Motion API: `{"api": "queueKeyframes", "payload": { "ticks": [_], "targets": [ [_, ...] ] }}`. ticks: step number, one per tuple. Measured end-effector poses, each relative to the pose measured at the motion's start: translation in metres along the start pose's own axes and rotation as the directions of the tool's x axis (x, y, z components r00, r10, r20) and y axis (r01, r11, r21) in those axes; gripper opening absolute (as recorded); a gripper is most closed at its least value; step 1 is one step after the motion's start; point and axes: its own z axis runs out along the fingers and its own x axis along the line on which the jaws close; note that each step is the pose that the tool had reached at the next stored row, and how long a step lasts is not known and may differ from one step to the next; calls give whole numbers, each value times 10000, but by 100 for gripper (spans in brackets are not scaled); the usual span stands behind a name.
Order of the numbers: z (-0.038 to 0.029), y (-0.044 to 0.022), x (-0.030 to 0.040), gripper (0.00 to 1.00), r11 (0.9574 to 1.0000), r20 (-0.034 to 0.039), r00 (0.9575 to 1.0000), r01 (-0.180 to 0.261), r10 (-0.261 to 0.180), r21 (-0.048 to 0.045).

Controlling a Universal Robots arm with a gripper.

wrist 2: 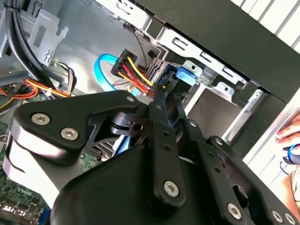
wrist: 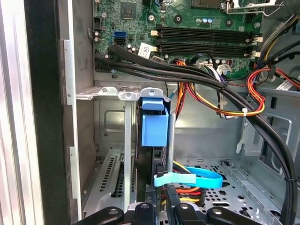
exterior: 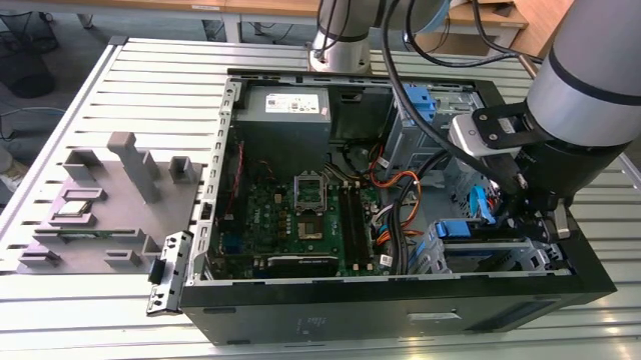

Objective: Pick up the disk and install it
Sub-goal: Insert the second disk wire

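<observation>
The disk [wrist: 154,129] stands on edge in the drive cage [exterior: 481,251] at the computer case's [exterior: 401,300] front corner. The tool [wrist: 158,206] sits at its end, so seating is under way; I cannot tell whether it is clamped. Judging by this, pressing straight along the bay comes next.

Landmark: case [exterior: 401,300], lying open on worktop [exterior: 150,67].
Motherboard [exterior: 300,217] inside case, toward exterior view's left half.
Power supply [exterior: 290,105] inside case, behind motherboard.
Drive cage [exterior: 481,251] in case's front corner, exterior view's right.
Disk [wrist: 154,129] slotted on edge in cage, cables [wrist: 201,101] passing just behind it.
Gripper [exterior: 541,225] inside case, right at cage.
Fixture block [exterior: 100,202] on worktop outside case, exterior view's left.
Arm base [exterior: 341,37] behind case.
</observation>
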Motion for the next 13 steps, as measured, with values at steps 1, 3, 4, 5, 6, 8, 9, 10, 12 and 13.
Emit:
{"api": "queueKeyframes", "payload": {
  "ticks": [1, 3, 4, 5, 6, 8, 9, 10, 12, 13],
  "targets": [
    [-31, -7, -2, 24, 10000, 0, 10000, 1, -1, 0],
    [-100, -23, -6, 24, 10000, 1, 10000, 0, 0, 0],
    [-136, -31, -9, 24, 10000, 1, 10000, 0, 0, 0],
    [-172, -38, -11, 24, 10000, 1, 10000, 0, 0, -1],
    [-208, -47, -13, 24, 10000, 0, 10000, 1, -1, 0],
    [-276, -62, -18, 24, 10000, 3, 10000, 0, 0, 0],
    [-308, -69, -19, 24, 10000, 1, 10000, 0, 0, 0],
    [-329, -74, -21, 24, 10000, 2, 10000, 0, 0, 0],
    [-334, -75, -21, 24, 10000, 3, 10000, 0, 0, 0],
    [-334, -75, -21, 24, 10000, 4, 10000, 0, 0, 0]
  ]
}}
